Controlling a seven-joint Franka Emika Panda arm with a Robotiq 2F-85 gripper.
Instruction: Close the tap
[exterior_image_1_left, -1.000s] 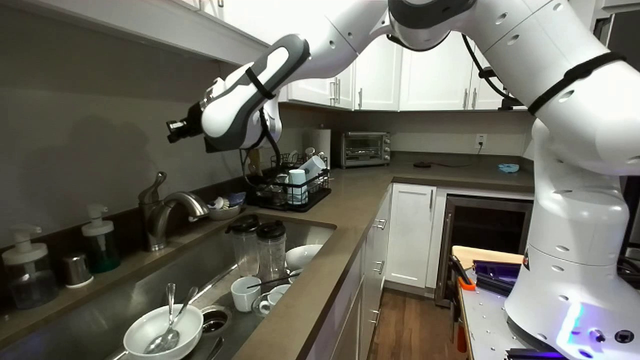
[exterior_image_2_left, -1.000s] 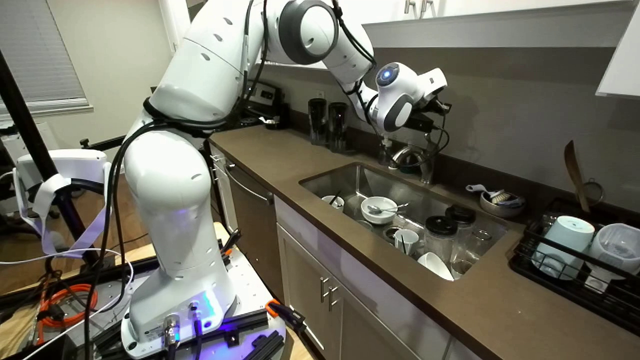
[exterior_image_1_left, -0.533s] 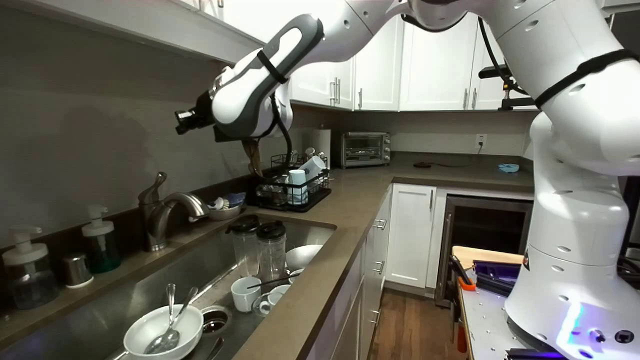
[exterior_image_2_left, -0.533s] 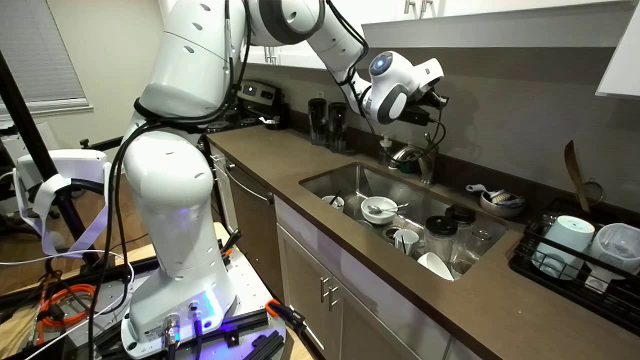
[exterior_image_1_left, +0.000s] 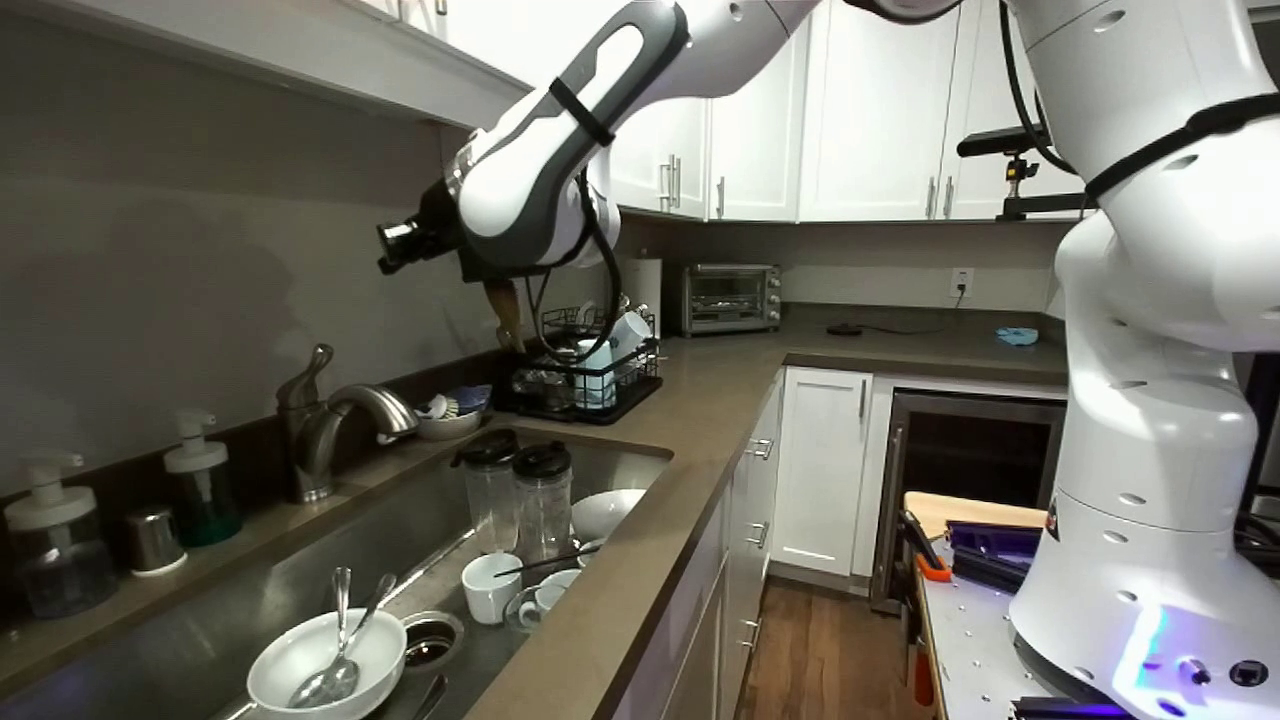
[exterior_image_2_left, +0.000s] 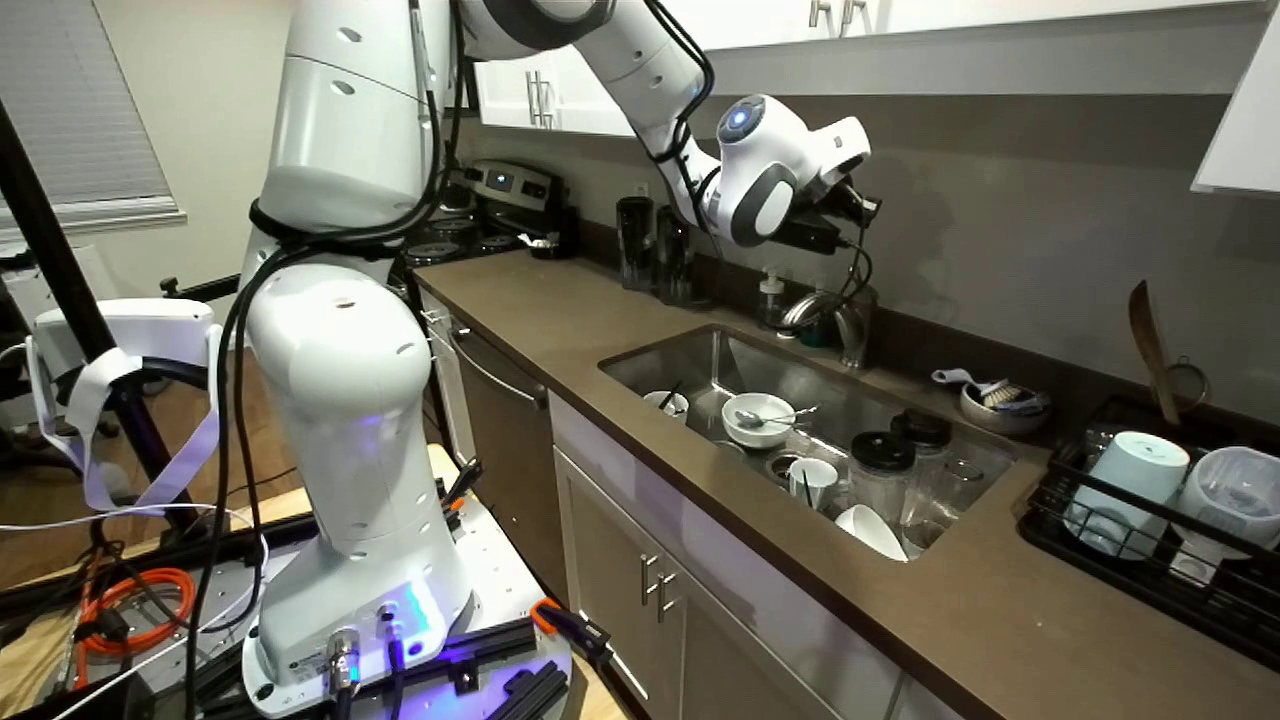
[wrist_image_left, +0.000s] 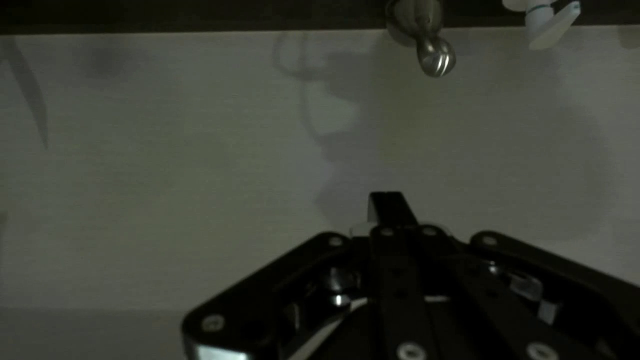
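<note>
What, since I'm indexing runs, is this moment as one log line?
task: close the tap | pincer: shut, empty, higher than the tap, not touching it | lever: points up | spout: no stream visible

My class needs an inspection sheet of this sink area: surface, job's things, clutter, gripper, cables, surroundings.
Surface: brown countertop around a sink.
Job's things: silver tap behind the sink, lever up; no stream visible.
Clutter: in the sink, white bowl with two spoons, white mugs, two black-lidded containers.
Gripper: shut, apart from the tap.
Cables: black cable looping below the arm; orange cord coiled near the robot's base.
Surroundings: dish rack, toaster oven, white cabinets.
</note>
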